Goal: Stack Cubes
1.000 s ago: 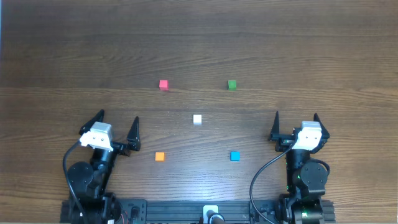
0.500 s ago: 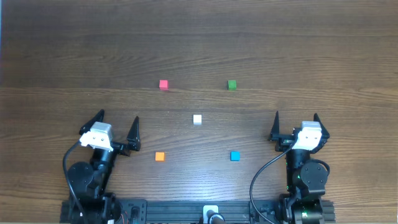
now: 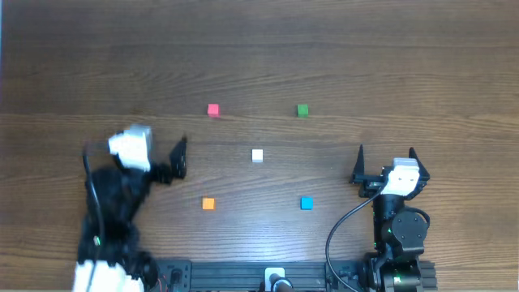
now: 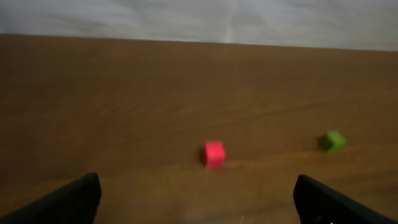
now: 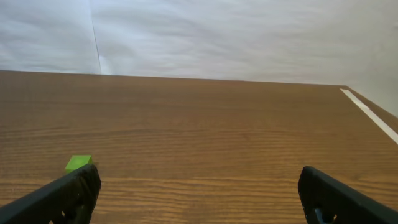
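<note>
Five cubes lie apart on the desk (image 3: 365, 49), none stacked. Our left fingers (image 4: 74, 199) are spread wide and hold nothing. The pink cube (image 4: 213, 154) sits ahead between them, and the green cube (image 4: 333, 141) farther off, in line with the inner one. Our right fingers (image 5: 68, 193) are spread too and empty, with the green cube ahead of their inner one. The white cube (image 3: 257, 156) lies between both pairs. The orange cube (image 3: 208, 203) lies inward of and behind the left fingers, the blue cube (image 3: 306, 203) likewise by the right fingers.
</note>
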Action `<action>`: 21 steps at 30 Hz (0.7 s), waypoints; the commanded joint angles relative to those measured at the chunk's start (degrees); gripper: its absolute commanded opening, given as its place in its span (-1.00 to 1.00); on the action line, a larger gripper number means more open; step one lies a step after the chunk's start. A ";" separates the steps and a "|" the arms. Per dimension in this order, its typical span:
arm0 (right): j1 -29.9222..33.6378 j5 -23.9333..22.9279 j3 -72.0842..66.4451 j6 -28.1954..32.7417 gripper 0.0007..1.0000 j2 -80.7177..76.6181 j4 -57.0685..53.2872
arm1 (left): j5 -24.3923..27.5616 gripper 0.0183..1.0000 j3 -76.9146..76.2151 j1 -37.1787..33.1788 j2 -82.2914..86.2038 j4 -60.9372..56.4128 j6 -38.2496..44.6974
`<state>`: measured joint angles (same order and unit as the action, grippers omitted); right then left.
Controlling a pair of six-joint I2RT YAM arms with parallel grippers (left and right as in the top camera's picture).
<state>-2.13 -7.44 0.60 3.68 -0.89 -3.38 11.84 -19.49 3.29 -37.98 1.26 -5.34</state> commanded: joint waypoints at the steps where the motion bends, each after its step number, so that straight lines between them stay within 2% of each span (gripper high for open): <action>1: -0.15 0.11 -0.31 0.26 0.98 0.57 -0.13 | 0.35 1.00 -18.67 2.71 -19.15 6.47 -2.27; 3: -0.15 0.11 -0.31 0.26 0.99 0.57 -0.13 | 0.37 1.00 -31.78 4.39 -31.78 15.45 -4.37; 10: -0.15 0.11 -0.31 0.26 0.99 0.57 -0.13 | 0.11 1.00 -58.75 8.63 -58.97 36.98 -5.64; 15: -0.15 0.11 -0.31 0.24 0.99 0.57 -0.13 | -1.66 1.00 -67.82 11.15 -70.38 43.63 -5.64; 21: -0.15 0.11 -0.31 0.24 0.99 0.57 -0.13 | -2.29 1.00 -68.87 12.48 -77.13 44.26 -6.25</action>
<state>-2.13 -7.42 0.60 3.66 -0.69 -3.38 10.72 -87.00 15.59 -112.60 45.08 -10.39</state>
